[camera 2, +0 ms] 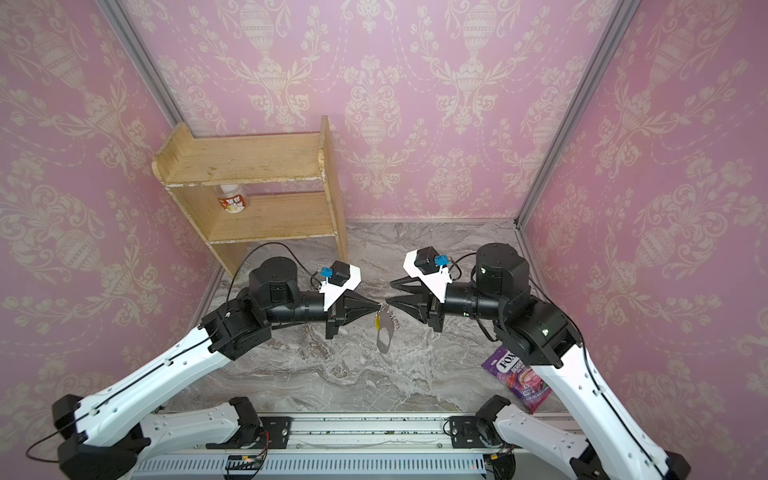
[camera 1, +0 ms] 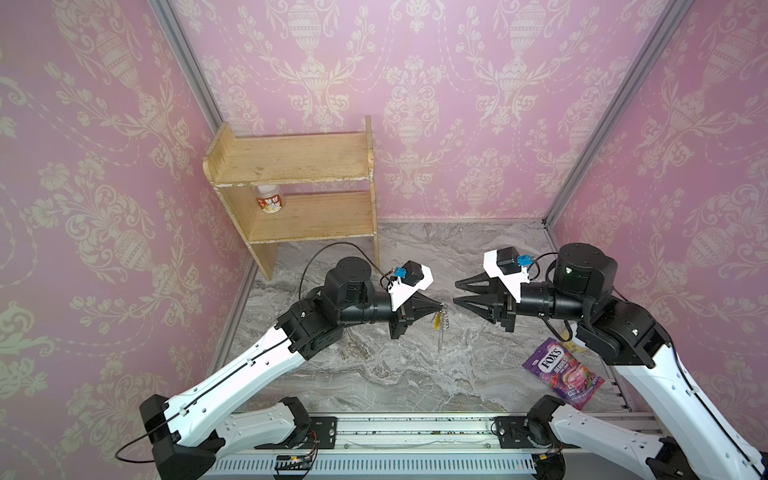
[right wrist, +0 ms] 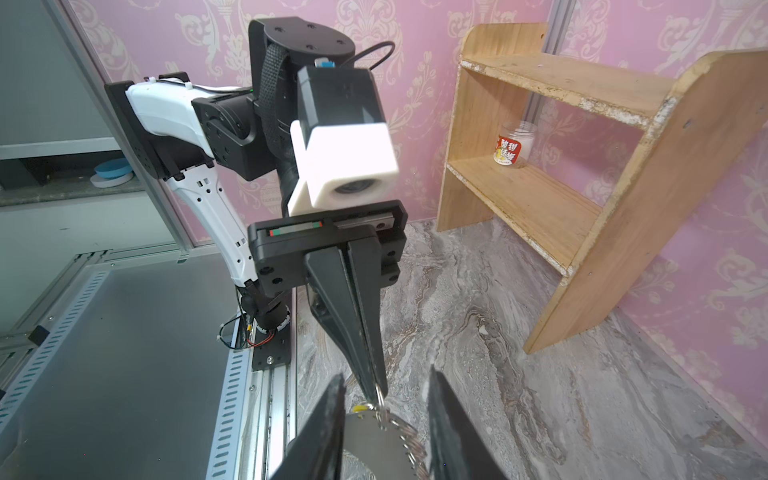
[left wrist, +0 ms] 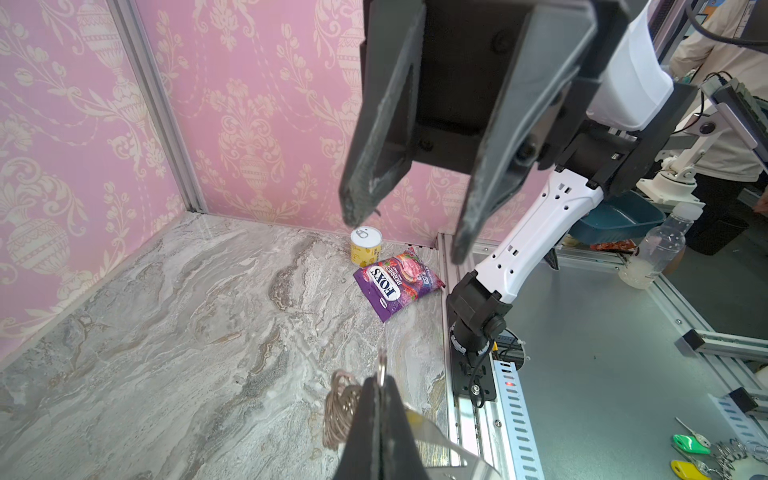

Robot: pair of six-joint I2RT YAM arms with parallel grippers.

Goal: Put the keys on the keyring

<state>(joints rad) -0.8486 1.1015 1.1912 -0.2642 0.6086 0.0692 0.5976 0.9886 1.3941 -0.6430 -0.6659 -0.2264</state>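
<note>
Your walls (camera 1: 457, 104) are pink with a cream damask pattern, the counter (camera 1: 374, 374) grey veined marble, the shelf (camera 1: 291, 158) pale wood with a red-labelled jar (camera 1: 270, 201). The sweets packet (camera 1: 561, 370) is purple with white lettering, the key tag (camera 1: 437, 322) yellow, the keyring (camera 2: 385, 334) grey with a silver chain (camera 1: 445, 319). Your left tool (camera 1: 439, 308) and right tool (camera 1: 455, 293) are black.

The flat grey keyring (camera 2: 382, 343) hung edge-down from the left hand's (camera 2: 376, 308) pinched tips, the yellow keys (camera 2: 377, 322) dangling against it.
</note>
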